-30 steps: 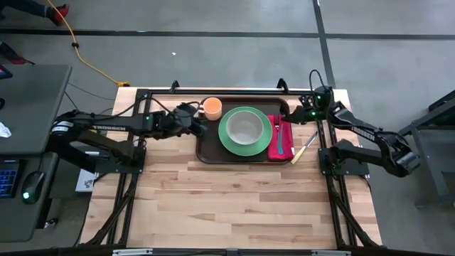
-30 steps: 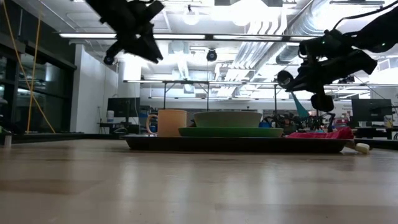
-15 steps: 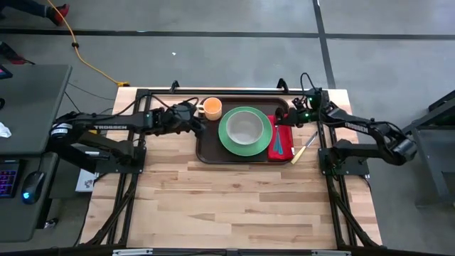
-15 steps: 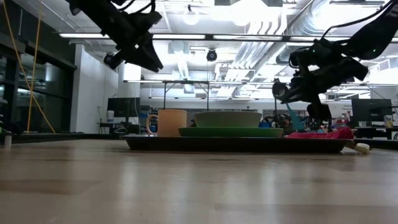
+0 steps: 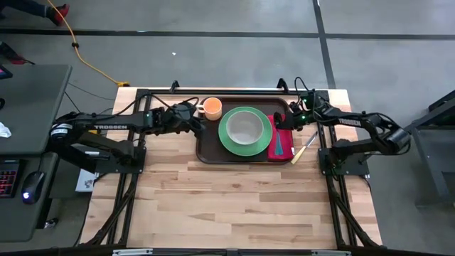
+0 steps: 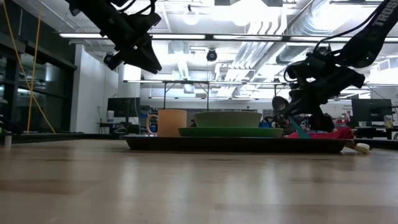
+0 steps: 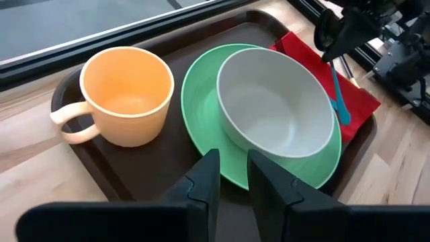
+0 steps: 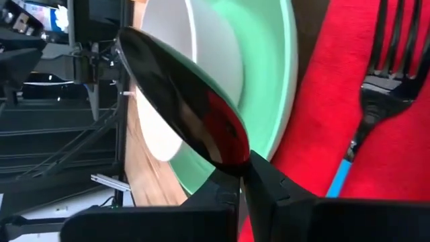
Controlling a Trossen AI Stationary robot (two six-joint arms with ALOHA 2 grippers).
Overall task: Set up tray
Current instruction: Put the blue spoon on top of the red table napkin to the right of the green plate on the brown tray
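Note:
The dark brown tray (image 5: 206, 153) lies on the far middle of the table. It carries an orange mug (image 5: 212, 108), a green plate (image 5: 227, 142) with a white bowl (image 5: 245, 128), and a red napkin (image 5: 284, 142) bearing a blue-handled fork (image 5: 279, 144). My right gripper (image 5: 293, 121) hangs just above the napkin's far end, shut on a dark shiny spoon (image 8: 181, 101). My left gripper (image 5: 201, 126) hovers over the tray's left edge beside the mug, its fingers (image 7: 208, 178) a little apart and holding nothing. My right gripper pinches the spoon's neck (image 8: 240, 167), just behind its bowl, between the two fingers. The bowl sticks out beyond the fingertips toward the plate. The fingers slant down from the table's right side. The spoon's bowl is lifted clear above the napkin; its blue handle hangs down toward the napkin.
A cream-handled knife (image 5: 304, 148) lies on the table just right of the tray. The black frame rail (image 5: 213, 91) runs along the far edge behind the tray. The wide wooden tabletop (image 5: 234, 199) stretches toward the near edge.
My right gripper has carried the spoon down to just over the red napkin. My left gripper has sunk a little beside the mug. The things on the tray have stayed put.

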